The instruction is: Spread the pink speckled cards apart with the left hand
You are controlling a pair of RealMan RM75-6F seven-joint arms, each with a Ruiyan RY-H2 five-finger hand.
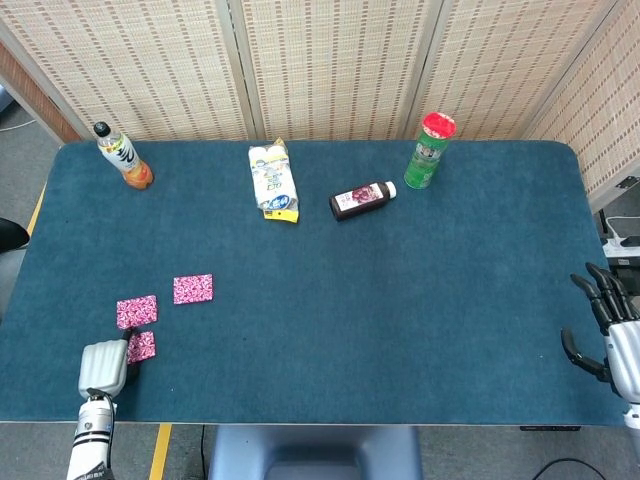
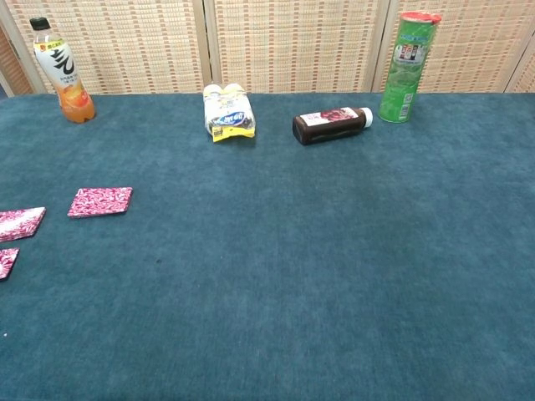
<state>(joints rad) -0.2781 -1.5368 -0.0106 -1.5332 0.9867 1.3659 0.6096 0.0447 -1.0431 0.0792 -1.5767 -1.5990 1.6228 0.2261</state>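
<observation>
Pink speckled cards lie flat on the blue-carpeted bench (image 1: 330, 300) near its front left corner. From the head view, one card (image 1: 192, 289) sits furthest in, a second card (image 1: 136, 311) lies to its left and nearer the front edge, apart from it, and a third card (image 1: 141, 346) lies just in front of the second, their edges close but seemingly not overlapping. The left hand (image 1: 103, 367) is at the front edge just beside the third card, back of the hand toward the camera; dark fingertips reach to the card's left edge, and I cannot tell whether they touch it, nor whether the fingers are curled or spread. The right hand (image 1: 610, 325) is at the bench's right edge, fingers over the bench, apart and holding nothing. Along the back stand an orange drink bottle (image 1: 123, 156) at the left and a green canister with a red lid (image 1: 430, 150) at the right; between them lie a yellow-and-white packet (image 1: 273, 181) and a dark bottle with a white cap (image 1: 362, 200) on its side.

In the chest view, neither hand shows. One card (image 2: 100, 201) lies whole at the left, and two cards are cut by the left frame edge: the second (image 2: 20, 223) and, nearer the camera, the third (image 2: 7, 261). The orange drink bottle (image 2: 63, 71), packet (image 2: 227, 114), dark bottle (image 2: 330, 125) and green canister (image 2: 406, 67) line the back.
</observation>
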